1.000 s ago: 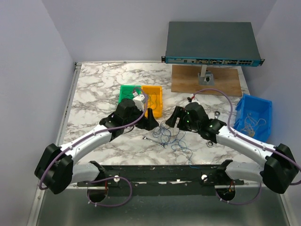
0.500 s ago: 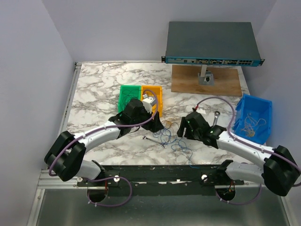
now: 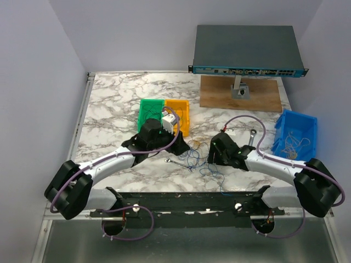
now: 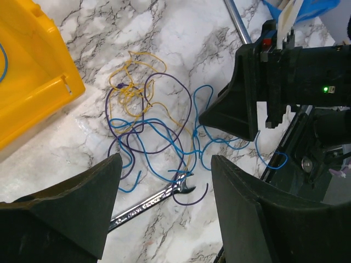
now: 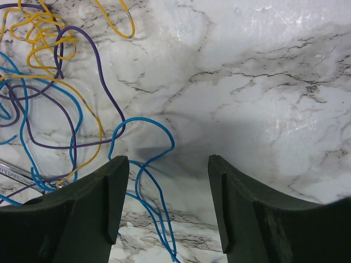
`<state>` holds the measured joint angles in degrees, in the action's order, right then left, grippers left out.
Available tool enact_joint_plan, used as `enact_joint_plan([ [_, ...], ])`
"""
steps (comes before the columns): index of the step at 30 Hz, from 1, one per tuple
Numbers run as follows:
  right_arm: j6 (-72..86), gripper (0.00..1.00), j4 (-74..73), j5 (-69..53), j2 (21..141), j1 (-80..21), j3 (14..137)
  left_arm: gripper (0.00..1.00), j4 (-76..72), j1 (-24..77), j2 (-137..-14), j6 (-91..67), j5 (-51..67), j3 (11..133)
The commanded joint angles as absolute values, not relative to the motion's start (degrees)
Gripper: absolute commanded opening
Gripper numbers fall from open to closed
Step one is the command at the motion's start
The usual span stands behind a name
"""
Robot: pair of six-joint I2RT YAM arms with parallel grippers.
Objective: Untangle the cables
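Left claw (image 4: 166, 164) spread, empty | right claw (image 5: 167, 164) spread, empty | wrench (image 4: 145, 204) touching cables (image 4: 143, 131) | yellow bin (image 4: 33, 71) beside

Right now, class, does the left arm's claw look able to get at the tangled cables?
Probably yes. The left claw hangs open well above the cables, with nothing between them. The wrench lies at the tangle's edge and might get pinched along with a strand.

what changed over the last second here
The right gripper came toward the near edge, lowering to the right side of the cables. The left gripper edged slightly nearer them from the other side. Both are open, and nothing was taken hold of. The cables and the wrench lie on the table as before.
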<state>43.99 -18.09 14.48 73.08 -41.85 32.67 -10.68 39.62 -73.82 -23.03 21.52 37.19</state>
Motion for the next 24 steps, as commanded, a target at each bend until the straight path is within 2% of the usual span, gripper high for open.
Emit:
enact_joint_plan([
  [1,44.44,0.68,-22.75,14.61,73.9,-43.8,33.54,0.67,-14.57,40.02,-70.53,-23.2,20.95,35.58],
  [4,45.56,0.75,-27.02,16.77,72.21,-45.66,35.8,0.67,-15.03,39.99,-68.57,-23.12,20.17,34.57],
  [7,47.21,0.96,-32.38,19.22,70.6,-46.49,38.28,0.67,-15.63,39.97,-66.96,-23.12,19.97,33.57],
  [8,48.41,1.0,-33.95,19.59,70.06,-46.65,38.85,0.67,-15.69,39.96,-66.68,-23.12,19.87,33.34],
  [17,64.54,1.0,-46.89,21.74,59.44,-47.86,41.47,0.67,-15.45,39.91,-64.58,-23.2,19.11,32.52],
  [20,74.99,0.98,-53.02,21.26,58.16,-47.91,43.35,0.67,-15.56,39.96,-64.51,-23.29,19.19,32.45],
  [24,86.95,0.98,-50.58,17.91,57.19,-52.16,43.27,0.67,-15.71,39.98,-64.32,-23.12,18.65,32.28],
])
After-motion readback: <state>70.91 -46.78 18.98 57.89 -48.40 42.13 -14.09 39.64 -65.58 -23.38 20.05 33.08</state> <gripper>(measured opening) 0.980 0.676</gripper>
